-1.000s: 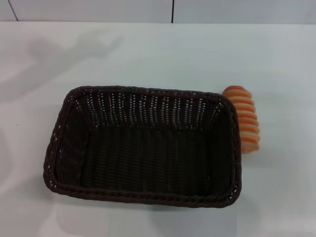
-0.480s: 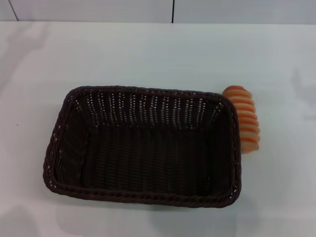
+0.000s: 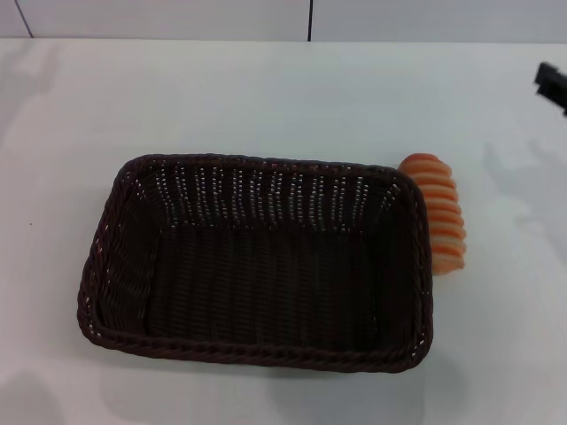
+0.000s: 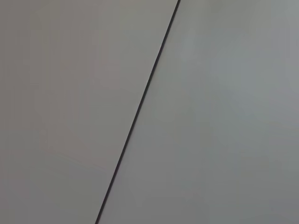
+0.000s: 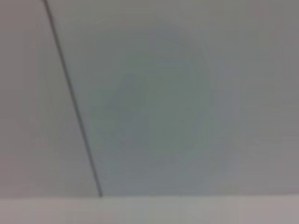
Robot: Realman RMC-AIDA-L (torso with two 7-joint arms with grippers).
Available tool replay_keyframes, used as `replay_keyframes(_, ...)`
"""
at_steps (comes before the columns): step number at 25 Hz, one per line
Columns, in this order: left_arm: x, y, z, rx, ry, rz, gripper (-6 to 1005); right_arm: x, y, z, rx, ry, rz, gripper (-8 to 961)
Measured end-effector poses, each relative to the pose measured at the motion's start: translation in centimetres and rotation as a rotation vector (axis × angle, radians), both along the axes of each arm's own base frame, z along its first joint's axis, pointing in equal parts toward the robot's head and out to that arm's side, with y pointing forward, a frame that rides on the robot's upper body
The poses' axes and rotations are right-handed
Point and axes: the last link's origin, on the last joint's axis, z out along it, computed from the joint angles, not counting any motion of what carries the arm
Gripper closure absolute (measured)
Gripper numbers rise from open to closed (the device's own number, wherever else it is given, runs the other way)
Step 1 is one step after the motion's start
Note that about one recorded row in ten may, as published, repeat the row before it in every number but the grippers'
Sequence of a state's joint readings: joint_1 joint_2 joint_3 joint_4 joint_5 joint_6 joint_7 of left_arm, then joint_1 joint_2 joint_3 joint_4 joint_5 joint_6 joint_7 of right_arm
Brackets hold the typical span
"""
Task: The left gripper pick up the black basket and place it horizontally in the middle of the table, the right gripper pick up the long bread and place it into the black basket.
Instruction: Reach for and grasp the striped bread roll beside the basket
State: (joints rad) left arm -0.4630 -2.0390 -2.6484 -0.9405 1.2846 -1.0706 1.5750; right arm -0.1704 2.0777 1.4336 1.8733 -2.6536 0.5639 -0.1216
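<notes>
A: We see a white table (image 3: 266, 97) running to a pale panelled wall (image 3: 177, 18) at the far edge, with one dark seam in the wall just right of the middle. Both wrist views show only pale panels crossed by a thin dark seam; the right wrist view also catches a strip of white surface along one edge.

B: On the table we have the black basket (image 3: 115, 266), sitting flat with its long side running left to right, around the middle and slightly toward the near left. Its inside is bare woven wicker, and the braided rim runs all the way round.

A: Next in size is the long bread (image 3: 436, 212). It lies on the table just outside the basket's right end, touching or nearly touching the rim near the far right corner; we can't tell which. Its orange-striped ridges face up, and its length runs from far to near.

B: Smallest of all, a bit of the right gripper (image 3: 551, 85) shows as a black piece at the far right edge, well apart from the bread. Its fingers stand part open.

A: The left gripper is not in any view we have.
</notes>
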Motion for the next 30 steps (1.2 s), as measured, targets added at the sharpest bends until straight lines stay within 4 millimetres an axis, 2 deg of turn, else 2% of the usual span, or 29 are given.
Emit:
replay_keyframes(10, -0.1, -0.3, 0.7, 0.02, -0.001, -0.003, 498, -0.6, 0.2, -1.5, -0.159, -0.031, -0.038, 312)
replay_keyframes(19, -0.3, -0.5, 1.2, 0.03, 0.001, -0.002, 498, 0.1, 0.8, -2.9, -0.3, -0.072, -0.103, 311)
replay_keyframes(30, -0.3, -0.6, 1.4, 0.034, 0.005, -0.001, 498, 0.4, 1.3, -3.5, -0.371, -0.114, -0.12, 311)
